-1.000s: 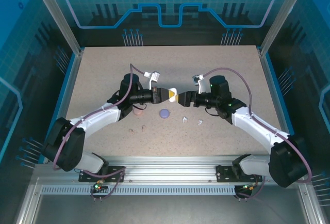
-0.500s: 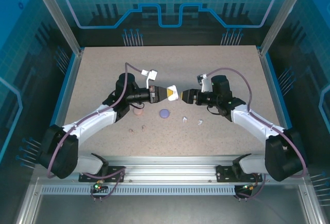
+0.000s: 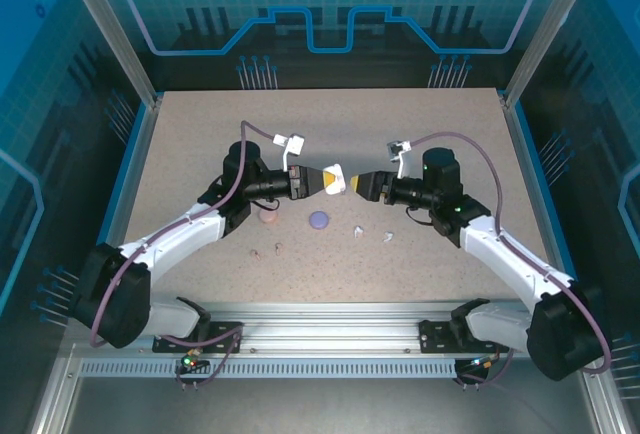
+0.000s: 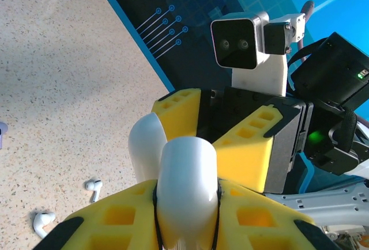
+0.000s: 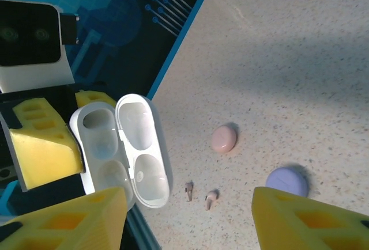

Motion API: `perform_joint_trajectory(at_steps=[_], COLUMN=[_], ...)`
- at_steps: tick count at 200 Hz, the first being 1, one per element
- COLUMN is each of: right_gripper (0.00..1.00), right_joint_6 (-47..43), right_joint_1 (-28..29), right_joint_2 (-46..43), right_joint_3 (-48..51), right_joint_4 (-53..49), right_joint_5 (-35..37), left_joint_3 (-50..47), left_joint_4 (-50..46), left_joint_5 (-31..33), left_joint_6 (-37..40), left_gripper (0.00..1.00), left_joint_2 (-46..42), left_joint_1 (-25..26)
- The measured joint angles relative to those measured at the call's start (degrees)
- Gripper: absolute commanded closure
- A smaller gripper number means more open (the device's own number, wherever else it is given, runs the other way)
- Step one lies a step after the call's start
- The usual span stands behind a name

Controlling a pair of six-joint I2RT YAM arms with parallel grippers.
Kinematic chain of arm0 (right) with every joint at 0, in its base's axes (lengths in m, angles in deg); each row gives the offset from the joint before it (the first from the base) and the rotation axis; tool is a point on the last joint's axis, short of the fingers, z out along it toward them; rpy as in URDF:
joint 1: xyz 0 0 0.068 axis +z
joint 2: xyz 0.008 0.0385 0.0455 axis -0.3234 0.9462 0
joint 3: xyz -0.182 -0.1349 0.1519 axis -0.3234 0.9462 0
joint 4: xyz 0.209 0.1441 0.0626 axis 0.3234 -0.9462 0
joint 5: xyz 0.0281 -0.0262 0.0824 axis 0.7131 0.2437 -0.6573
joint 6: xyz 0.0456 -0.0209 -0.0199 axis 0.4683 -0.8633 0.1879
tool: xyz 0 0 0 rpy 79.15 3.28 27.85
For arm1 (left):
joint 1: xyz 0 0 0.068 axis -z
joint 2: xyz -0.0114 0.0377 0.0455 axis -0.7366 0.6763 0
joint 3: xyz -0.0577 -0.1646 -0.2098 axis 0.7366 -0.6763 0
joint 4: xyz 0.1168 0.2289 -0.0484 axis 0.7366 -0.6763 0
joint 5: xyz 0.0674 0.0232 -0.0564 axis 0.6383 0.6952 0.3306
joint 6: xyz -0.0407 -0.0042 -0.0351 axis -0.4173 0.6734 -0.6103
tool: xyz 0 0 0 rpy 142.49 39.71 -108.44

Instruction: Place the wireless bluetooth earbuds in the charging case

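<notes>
Left gripper pinching open white case midair; right gripper wide, empty, near. Bump could knock case loose.

speckled table with earbuds, pink case, purple case

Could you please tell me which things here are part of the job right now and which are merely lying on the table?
In hand: open white case, held in the left gripper; two white earbuds on the table.
Lying idle: pink case; purple case; two pinkish earbuds.
</notes>
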Motion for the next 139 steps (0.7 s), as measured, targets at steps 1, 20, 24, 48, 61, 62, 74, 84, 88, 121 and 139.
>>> perform_joint_trajectory(at_steps=[1,20,24,48,61,62,74,84,88,121,139], right_gripper=[0.46,0.5,0.51,0.54,0.56,0.57,0.58,0.62,0.62,0.67,0.7], right_joint_6=[0.13,0.83,0.83,1.09,1.29,1.29,1.51,1.53,1.66,2.23,2.56], right_joint_1=[0.04,1.2,1.49,2.4,2.6,2.6,2.6,2.6,2.6,2.6,2.6], right_joint_2=[0.09,1.77,2.1,3.48,3.82,3.87,4.11,4.28,4.33,5.29,5.95], right_joint_3=[-0.02,-0.26,-0.31,-0.55,-0.55,-0.55,-0.57,-0.59,-0.63,-1.09,-1.64], right_joint_4=[0.09,1.05,1.25,1.79,2.08,2.1,2.6,3.08,3.26,4.74,5.25], right_joint_5=[-0.09,-0.55,-0.52,-0.55,-0.57,-0.57,-0.57,-0.55,-0.55,-0.98,-1.84], left_joint_3=[0.0,0.0,-0.02,-0.02,-0.02,-0.02,-0.02,-0.02,-0.02,-0.13,-0.24], left_joint_4=[0.0,0.02,0.02,0.04,0.07,0.09,0.37,0.48,0.52,1.27,1.44], left_joint_5=[-0.02,0.0,0.0,0.0,0.0,0.0,0.0,0.0,0.0,0.0,0.0], left_joint_6=[0.0,0.0,0.0,0.0,0.0,0.0,-0.02,-0.02,-0.02,-0.04,-0.07], left_gripper=[1.0,1.0,1.0,1.0,1.0,1.0,1.0,1.0,1.0,1.0,1.0], left_joint_2=[0.0,0.0,0.0,0.0,0.0,0.0,0.0,0.0,0.0,0.0,0.0], left_joint_1=[0.0,0.0,0.0,0.0,0.0,0.0,0.0,0.0,0.0,0.0,0.0])
